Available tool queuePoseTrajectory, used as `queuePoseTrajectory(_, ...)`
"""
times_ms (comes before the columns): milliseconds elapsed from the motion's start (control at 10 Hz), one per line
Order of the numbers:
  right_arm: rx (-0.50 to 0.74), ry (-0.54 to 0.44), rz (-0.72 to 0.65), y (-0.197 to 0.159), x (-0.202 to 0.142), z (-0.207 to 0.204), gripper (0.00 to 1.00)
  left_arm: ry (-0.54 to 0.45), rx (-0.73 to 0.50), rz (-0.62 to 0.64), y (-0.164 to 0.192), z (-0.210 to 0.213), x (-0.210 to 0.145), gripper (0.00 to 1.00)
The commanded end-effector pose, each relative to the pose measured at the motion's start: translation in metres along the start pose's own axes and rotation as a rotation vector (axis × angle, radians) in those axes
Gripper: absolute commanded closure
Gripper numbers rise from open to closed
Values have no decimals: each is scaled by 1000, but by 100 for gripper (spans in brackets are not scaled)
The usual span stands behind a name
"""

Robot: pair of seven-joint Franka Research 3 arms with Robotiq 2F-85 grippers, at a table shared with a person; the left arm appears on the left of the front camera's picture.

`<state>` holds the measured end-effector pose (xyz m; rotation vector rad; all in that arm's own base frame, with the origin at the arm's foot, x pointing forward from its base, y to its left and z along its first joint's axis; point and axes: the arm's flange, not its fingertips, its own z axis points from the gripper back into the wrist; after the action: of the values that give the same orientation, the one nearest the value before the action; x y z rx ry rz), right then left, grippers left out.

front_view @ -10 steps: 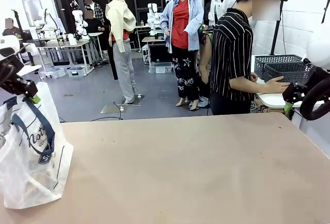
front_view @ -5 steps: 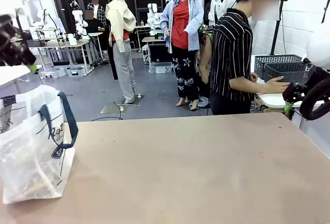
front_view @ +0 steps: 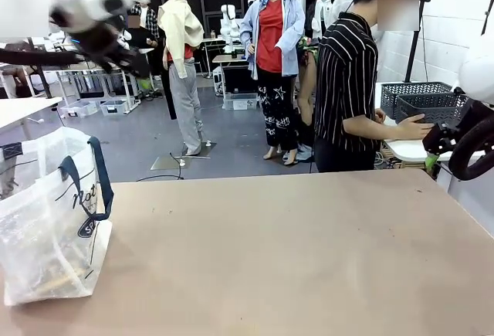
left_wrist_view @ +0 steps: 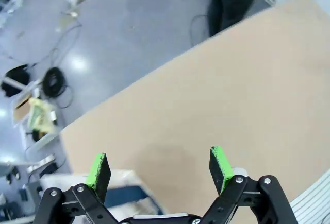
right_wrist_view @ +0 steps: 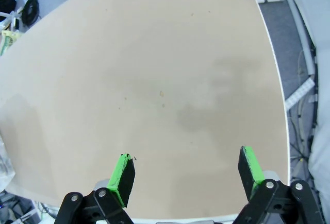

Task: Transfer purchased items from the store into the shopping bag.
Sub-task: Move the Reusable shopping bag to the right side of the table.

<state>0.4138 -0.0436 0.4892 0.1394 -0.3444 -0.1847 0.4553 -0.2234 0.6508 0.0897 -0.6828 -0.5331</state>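
- Since the earlier pictures, the left arm (front_view: 85,11) has been lifted from the bag's handle to high at the upper left of the front view, and the shopping bag (front_view: 50,228) has been left standing on its own at the left edge of the table (front_view: 293,251).
- One navy strap handle (front_view: 100,178) is seen hanging down the bag's right side, where a second ago it was held up by the gripper.
- Inside the clear bag, a pale yellowish item (front_view: 58,278) can be made out near the bottom; what it is cannot be told.
- In the left wrist view, the left gripper (left_wrist_view: 161,165) is seen with its jaws spread wide and nothing between the green pads (left_wrist_view: 98,170); the bare table lies well below it, and a corner of the bag (left_wrist_view: 124,195) shows at the bottom edge.
- In the right wrist view, the right gripper (right_wrist_view: 186,175) is seen with its jaws spread wide and empty, held above the bare table top near its rounded corner.
- At the right edge of the front view, the right arm (front_view: 471,139) is held beside the table, unchanged from the earlier pictures.
- A person in a striped shirt (front_view: 347,81) stands at the far right of the table, with one hand (front_view: 417,127) held out in front of a dark grey lattice basket (front_view: 432,106); a second such basket (front_view: 413,91) stands just behind it.
- What the baskets hold cannot be made out.
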Motion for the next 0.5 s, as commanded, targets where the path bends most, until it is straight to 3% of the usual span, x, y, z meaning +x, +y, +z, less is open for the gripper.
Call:
queuePoseTrajectory(0,-1,6,-1,0,0,-1,0,65,-135,-47,-3,-58,38,0)
queuePoseTrajectory(300,-1,6,-1,0,0,-1,0,53,-311,-31,-35,-131,35,0)
queuePoseTrajectory(400,-1,6,-1,0,0,-1,0,105,-332,-8,-39,-154,26,0)
